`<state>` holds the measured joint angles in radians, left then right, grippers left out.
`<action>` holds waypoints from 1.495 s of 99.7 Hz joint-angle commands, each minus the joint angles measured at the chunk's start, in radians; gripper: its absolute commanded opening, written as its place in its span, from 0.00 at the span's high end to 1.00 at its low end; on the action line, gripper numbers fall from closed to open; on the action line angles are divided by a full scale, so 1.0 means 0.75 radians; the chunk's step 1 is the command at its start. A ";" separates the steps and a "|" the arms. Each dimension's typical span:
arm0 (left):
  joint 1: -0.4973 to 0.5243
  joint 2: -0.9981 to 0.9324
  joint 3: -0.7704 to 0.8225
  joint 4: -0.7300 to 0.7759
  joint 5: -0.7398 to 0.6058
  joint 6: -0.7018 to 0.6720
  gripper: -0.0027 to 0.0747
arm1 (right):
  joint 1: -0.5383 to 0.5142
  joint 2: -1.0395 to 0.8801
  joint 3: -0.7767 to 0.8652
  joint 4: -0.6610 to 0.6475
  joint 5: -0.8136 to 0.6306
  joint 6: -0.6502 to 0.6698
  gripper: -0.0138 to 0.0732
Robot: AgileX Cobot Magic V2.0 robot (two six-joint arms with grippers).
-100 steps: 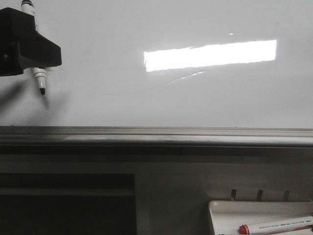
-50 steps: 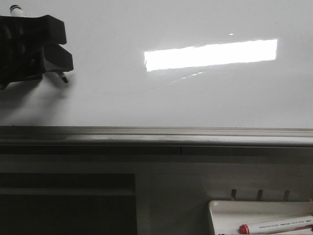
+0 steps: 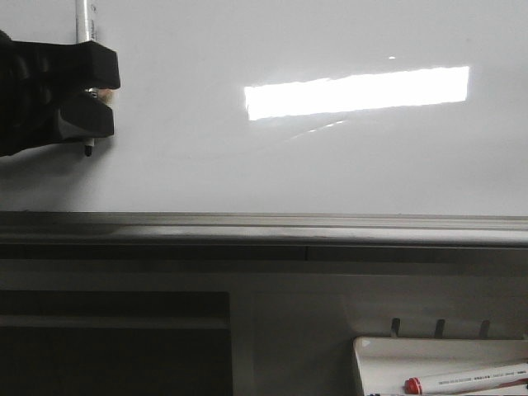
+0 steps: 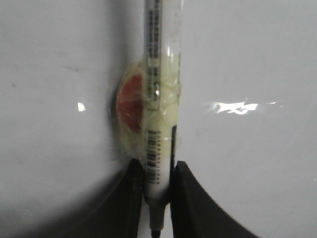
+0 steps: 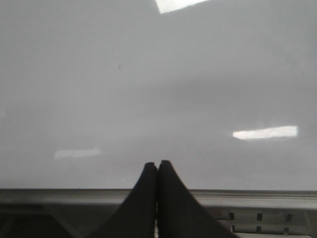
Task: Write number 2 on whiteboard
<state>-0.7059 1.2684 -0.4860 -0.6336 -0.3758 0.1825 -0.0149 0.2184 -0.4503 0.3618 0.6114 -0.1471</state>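
Observation:
The whiteboard [image 3: 297, 157] fills the upper front view, glossy white with a bright rectangular reflection and a grey rail [image 3: 264, 224] along its lower edge. No drawn line of the number 2 shows on it. My left gripper [image 3: 101, 101] is at the far left, shut on a white marker [image 3: 85, 21] whose black tip [image 3: 88, 152] points down at the board. In the left wrist view the marker [image 4: 161, 99] carries a tape wrap with a red patch, and my left gripper [image 4: 156, 171] clamps its lower barrel. My right gripper [image 5: 158, 163] is shut and empty, off the board's lower rail [image 5: 247, 197].
A small white tray [image 3: 388, 351] at the lower right holds a red-capped marker [image 3: 466, 379]. Dark shelving [image 3: 115, 342] lies below the rail at the left. Slots show below the rail in the right wrist view [image 5: 257, 216].
My left gripper has turned over the second, with the marker swinging. The marker now stands upright again and its tip sits near the board, slightly right of where it began.

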 commanded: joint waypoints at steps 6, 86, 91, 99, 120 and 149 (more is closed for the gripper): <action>-0.004 -0.103 -0.032 0.262 0.078 0.001 0.99 | 0.026 0.030 -0.061 0.317 0.011 -0.340 0.91; -0.456 -0.648 -0.032 1.318 0.830 0.001 0.99 | 0.899 0.807 -0.305 0.785 -0.108 -1.188 0.36; -0.480 -0.648 -0.032 1.342 0.850 0.001 0.99 | 0.948 0.853 -0.335 0.785 -0.138 -1.188 0.36; -0.494 -0.648 -0.032 1.348 0.853 0.001 0.99 | 1.021 0.928 -0.378 0.785 -0.180 -1.227 0.36; -0.494 -0.648 -0.032 1.356 0.853 0.001 0.99 | 1.152 1.080 -0.506 0.785 -0.190 -1.238 0.36; -0.494 -0.648 -0.032 1.356 0.853 0.001 0.99 | 1.197 1.172 -0.565 0.785 -0.188 -1.238 0.40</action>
<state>-1.0703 0.7905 -0.4827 0.3781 0.3221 0.1884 0.8747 1.1028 -0.8381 0.9166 0.5066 -1.0606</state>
